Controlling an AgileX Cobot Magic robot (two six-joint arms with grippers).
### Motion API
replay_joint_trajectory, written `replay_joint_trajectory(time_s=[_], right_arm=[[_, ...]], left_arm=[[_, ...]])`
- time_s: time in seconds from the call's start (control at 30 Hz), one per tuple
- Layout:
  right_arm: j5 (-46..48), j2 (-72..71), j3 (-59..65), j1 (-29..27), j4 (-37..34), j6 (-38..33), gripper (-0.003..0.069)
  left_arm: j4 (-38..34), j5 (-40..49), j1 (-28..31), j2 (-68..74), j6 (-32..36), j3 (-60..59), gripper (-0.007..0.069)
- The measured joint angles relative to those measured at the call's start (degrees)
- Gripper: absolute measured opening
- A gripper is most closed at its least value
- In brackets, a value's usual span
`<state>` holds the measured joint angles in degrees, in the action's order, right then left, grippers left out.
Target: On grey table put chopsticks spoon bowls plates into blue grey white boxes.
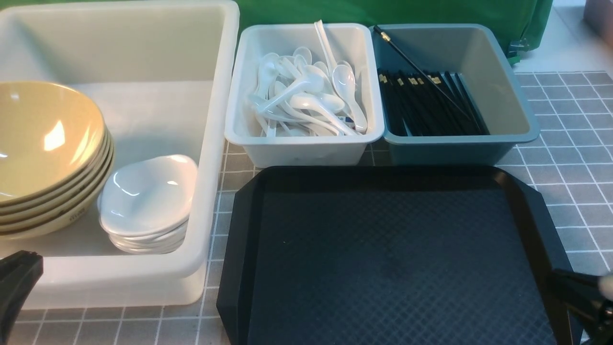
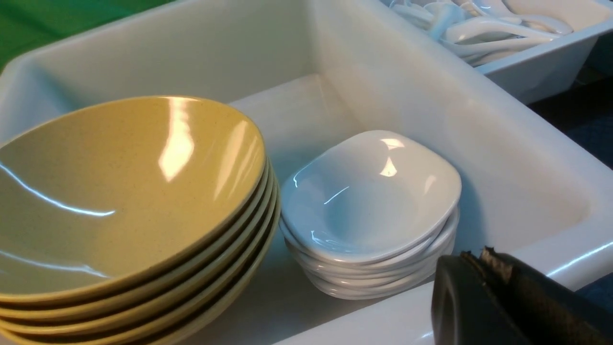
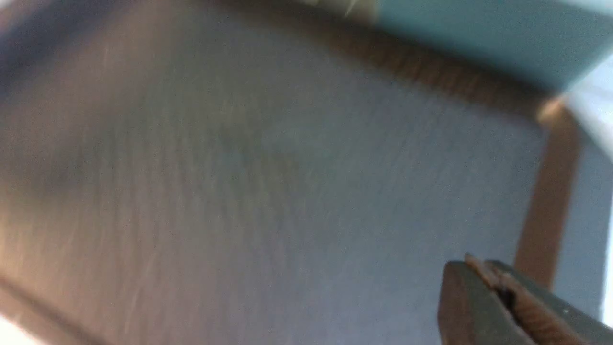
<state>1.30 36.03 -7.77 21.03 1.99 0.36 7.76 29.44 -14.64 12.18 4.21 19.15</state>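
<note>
Sorting looks complete: I see bowls (image 1: 45, 153) and plates (image 1: 148, 201) stacked in the white tub (image 1: 210, 143), spoons (image 1: 306, 96) in the pale bin (image 1: 297, 148), chopsticks (image 1: 426, 103) in the blue-grey bin (image 1: 455, 148); the black tray (image 1: 383, 254) on the counter (image 1: 565, 158) is bare. Both the left gripper (image 2: 483, 261) and right gripper (image 3: 483, 268) are closed, empty. Next, I judge, I should simply park the arms. Only my left wrist view shows the stacks closely; the right wrist view is blurred.
</note>
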Motion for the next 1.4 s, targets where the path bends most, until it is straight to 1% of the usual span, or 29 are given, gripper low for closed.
replay_joint_trajectory(time_s=[0.03, 0.1, 0.17, 0.2, 0.23, 0.37, 0.4, 0.43, 0.5, 0.6, 0.73, 1.4], right_arm=[[-4.9, -2.6, 2.7, -1.1, 0.0, 0.0, 0.0034], [-11.5, -6.7, 5.8, -2.6, 0.0, -0.4, 0.0034], [-16.2, -12.2, 8.6, -5.2, -0.1, -1.4, 0.0034], [-16.2, -12.2, 8.8, -5.4, -0.1, -1.5, 0.0034], [-15.3, -16.6, 9.0, -7.3, -0.1, -1.7, 0.0034], [-7.1, -26.3, 9.4, -12.2, -0.4, -1.8, 0.0034], [-2.4, -29.8, 9.4, -13.7, -0.4, -1.8, 0.0034], [-1.9, -30.3, 9.4, -14.0, -0.4, -1.8, 0.0034], [4.1, -34.9, 9.4, -16.6, -0.4, -1.8, 0.0034], [10.5, -36.6, 9.4, -19.4, -0.4, -1.8, 0.0034], [16.2, -36.6, 9.4, -20.6, -0.5, -1.6, 0.0034], [16.9, -36.7, 9.4, -21.4, -0.5, -0.4, 0.0035]], left_arm=[[0.0, 0.0, 0.0, 0.0, 0.0, 0.0, -0.0008], [0.0, 0.0, 0.0, 0.0, 0.0, 0.0, -0.0008], [0.0, 0.0, 0.0, 0.0, 0.0, 0.0, -0.0008], [0.0, 0.0, 0.0, 0.0, 0.0, 0.0, -0.0008], [0.0, 0.0, 0.0, 0.0, 0.0, 0.0, -0.0008], [0.0, 0.0, 0.0, 0.0, 0.0, 0.0, -0.0008], [0.0, 0.0, 0.0, 0.0, 0.0, 0.0, -0.0008], [0.0, 0.0, 0.0, 0.0, 0.0, 0.0, -0.0008], [0.0, 0.0, 0.0, 0.0, 0.0, 0.0, -0.0008], [0.0, 0.0, 0.0, 0.0, 0.0, 0.0, -0.0008], [-0.2, 0.2, 0.0, 0.0, 0.0, 0.0, -0.0008], [-1.1, 0.2, 0.0, 0.0, 0.0, 0.0, -0.0008]])
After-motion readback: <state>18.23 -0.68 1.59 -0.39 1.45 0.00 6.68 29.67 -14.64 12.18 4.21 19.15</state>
